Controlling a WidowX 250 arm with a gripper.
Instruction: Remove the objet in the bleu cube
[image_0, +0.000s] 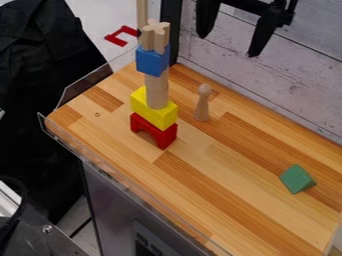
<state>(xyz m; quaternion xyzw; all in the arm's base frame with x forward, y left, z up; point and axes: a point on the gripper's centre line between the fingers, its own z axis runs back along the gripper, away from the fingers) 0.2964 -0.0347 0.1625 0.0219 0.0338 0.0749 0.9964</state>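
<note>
"How is the removal best done?"

"A strip-patterned wooden tabletop (220, 165) is shown, with a tall, narrow tower (153, 109) stacked on it. The tower could be toppled by a light nudge, so a slow approach from above is advised. The fingers are best lowered around the top piece only, closed gently on its sides and raised straight up before any sideways travel. The blue cube (152, 61) beneath is best left unpressed."

"And where is that piece, relative to the tool?"

"The black two-finger gripper (227, 45) is seen at the upper right of the tower, cut off by the top edge, its fingers spread wide with nothing held between them. The star-shaped wooden block (155, 38) is perched upright on the blue cube, to the gripper's left in the view, well apart from it. Their difference in height cannot be told."
</note>
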